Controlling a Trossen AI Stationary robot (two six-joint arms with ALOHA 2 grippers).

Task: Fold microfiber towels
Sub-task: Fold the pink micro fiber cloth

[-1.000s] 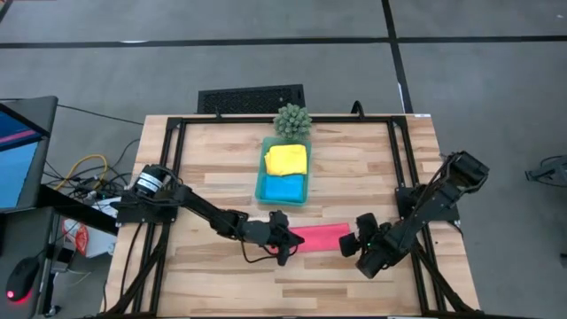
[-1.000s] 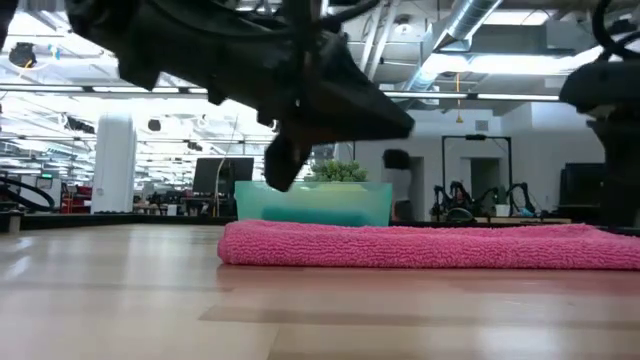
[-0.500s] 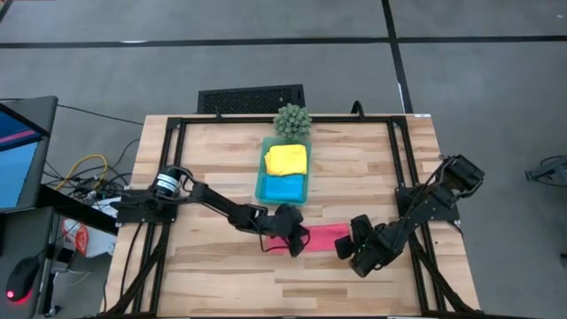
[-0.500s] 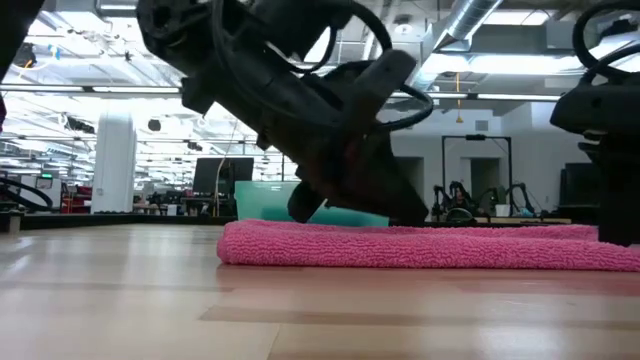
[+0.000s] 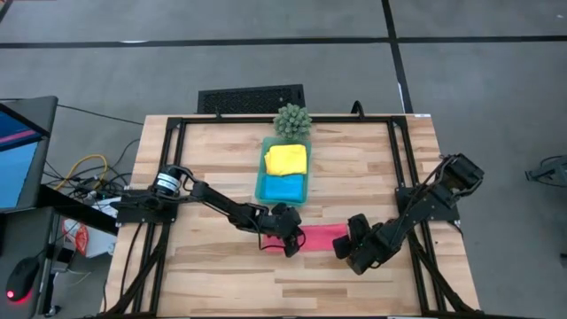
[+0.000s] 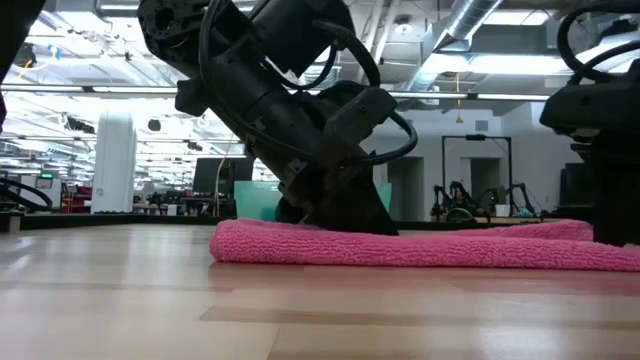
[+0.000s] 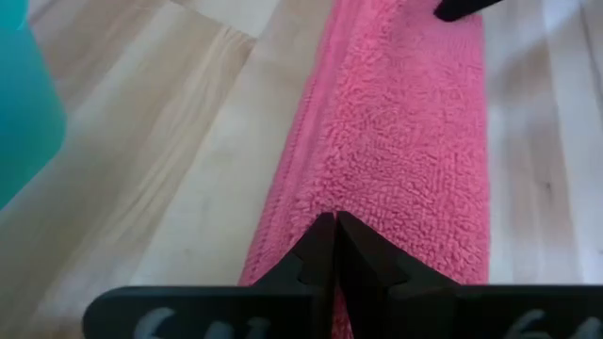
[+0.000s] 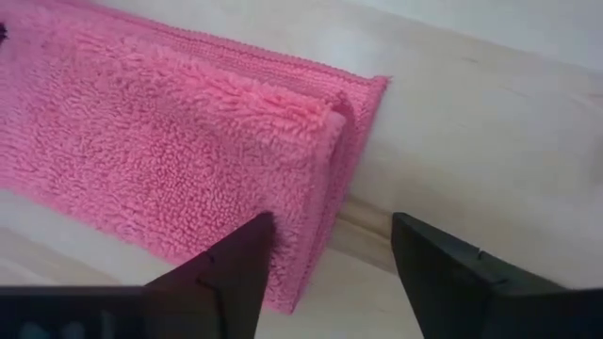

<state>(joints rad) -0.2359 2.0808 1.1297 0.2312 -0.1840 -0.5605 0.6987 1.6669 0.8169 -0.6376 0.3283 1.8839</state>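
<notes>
a hot pink towel point(image 5: 321, 236) is seen lying flat near the front of a wooden table point(image 5: 213, 159), folded into a long narrow strip. the left claw point(image 7: 334, 247) is pressed down on the strip well in from one short end, with its fingers shut tight together; whether any cloth is pinched between them cannot be told. the right claw point(image 8: 330, 259) hangs just over the opposite short end, its fingers spread wide, one above the towel's corner and one above bare wood.

behind the strip a teal tray point(image 5: 262, 184) holds a folded yellow towel point(image 5: 286, 159) and a folded blue towel point(image 5: 284, 187). a small green plant point(image 5: 293, 120) stands just past the tray. no lime green towel is seen.

the pink towel is judged to be light, soft and limp, with a fluffy pile that should give good grip and no risk of damage. its stacked layers show at the short end, with a stitched hem along the edge. a hold is best taken at that end's corner, through all layers at once, since a loose pinch could lift only the top layer and undo the fold.
</notes>
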